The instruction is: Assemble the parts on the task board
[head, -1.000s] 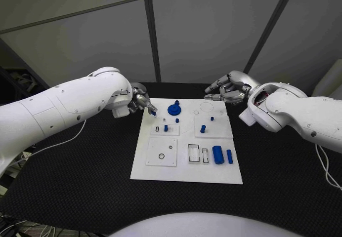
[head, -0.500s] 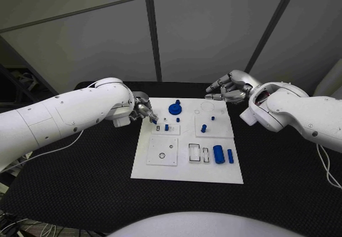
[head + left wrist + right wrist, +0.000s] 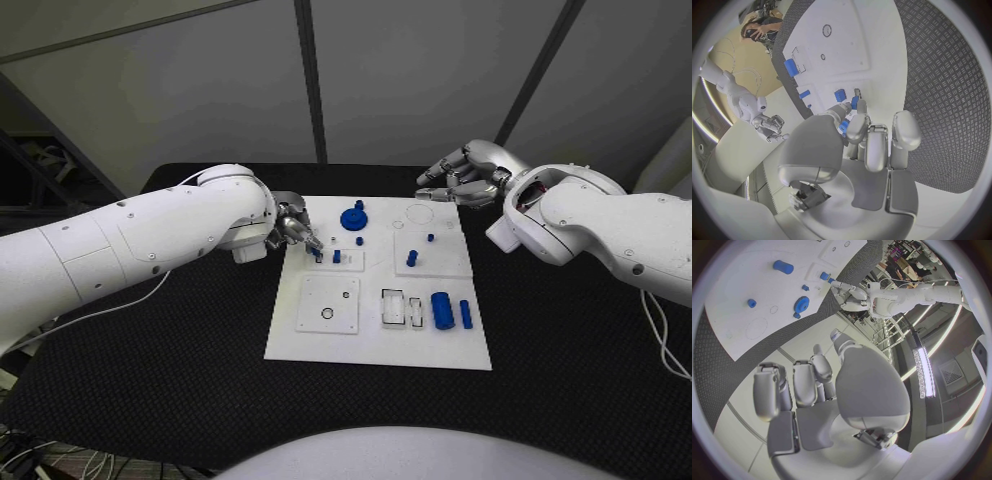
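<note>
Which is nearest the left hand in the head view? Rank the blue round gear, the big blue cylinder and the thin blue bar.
1. Blue round gear, at the board's far end, beside the left hand.
2. Big blue cylinder, near right.
3. Thin blue bar, just right of it.

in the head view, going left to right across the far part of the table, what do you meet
left hand → small blue part pinched in its fingers → blue gear-like part → blue peg → right hand
</note>
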